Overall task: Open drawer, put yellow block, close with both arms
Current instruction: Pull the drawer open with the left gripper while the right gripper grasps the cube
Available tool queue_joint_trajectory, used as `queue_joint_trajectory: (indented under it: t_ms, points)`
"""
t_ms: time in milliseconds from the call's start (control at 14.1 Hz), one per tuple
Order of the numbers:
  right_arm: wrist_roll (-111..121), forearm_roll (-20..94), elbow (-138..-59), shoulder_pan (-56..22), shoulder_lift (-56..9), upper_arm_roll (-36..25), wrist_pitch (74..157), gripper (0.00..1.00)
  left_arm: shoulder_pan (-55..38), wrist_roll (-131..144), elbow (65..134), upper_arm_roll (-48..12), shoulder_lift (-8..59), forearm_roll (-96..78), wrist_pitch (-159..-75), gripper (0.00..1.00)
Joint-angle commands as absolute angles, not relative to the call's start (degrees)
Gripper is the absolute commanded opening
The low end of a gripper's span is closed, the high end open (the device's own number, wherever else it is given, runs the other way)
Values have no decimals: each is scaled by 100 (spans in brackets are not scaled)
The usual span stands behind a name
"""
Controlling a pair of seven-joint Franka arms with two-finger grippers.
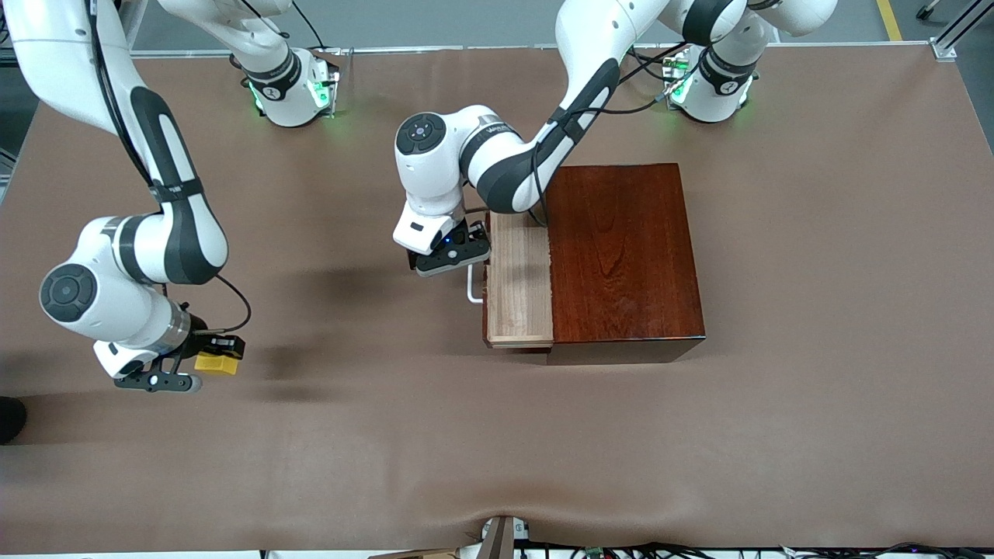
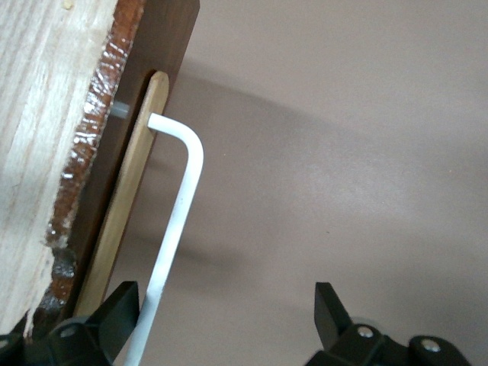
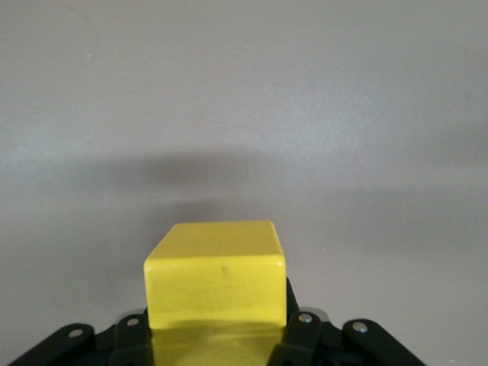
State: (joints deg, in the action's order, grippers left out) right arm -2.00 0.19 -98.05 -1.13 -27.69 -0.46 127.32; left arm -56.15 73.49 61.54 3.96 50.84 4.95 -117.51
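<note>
The drawer (image 1: 519, 289) stands partly pulled out of the reddish-brown box (image 1: 625, 252), its pale tray bare inside. Its white handle (image 1: 471, 286) also shows in the left wrist view (image 2: 179, 206). My left gripper (image 1: 458, 260) is open at the handle. In the left wrist view the gripper (image 2: 225, 316) has the bar between its jaws, close beside one finger (image 2: 122, 314). My right gripper (image 1: 211, 355) is shut on the yellow block (image 1: 215, 364) and holds it above the table toward the right arm's end. In the right wrist view the block (image 3: 216, 271) fills the gripper (image 3: 216, 332).
The box lies toward the left arm's end of the brown table (image 1: 815, 310). Brown mat stretches between the held block and the drawer front. Cables and a small fixture (image 1: 501, 536) sit at the table edge nearest the front camera.
</note>
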Motion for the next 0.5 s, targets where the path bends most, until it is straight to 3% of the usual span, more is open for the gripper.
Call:
queue_joint_trajectory:
  t_ms: [0, 426]
  points:
    - [244, -88, -9826, -79, -2418, -44, 12473, 0, -5651, 7550, 5906, 290, 5099, 290, -11673, 100]
    - [1227, -70, -9133, -272, -2162, -18, 11287, 0, -5555, 7453, 5924, 395, 4431, 325, -10891, 100]
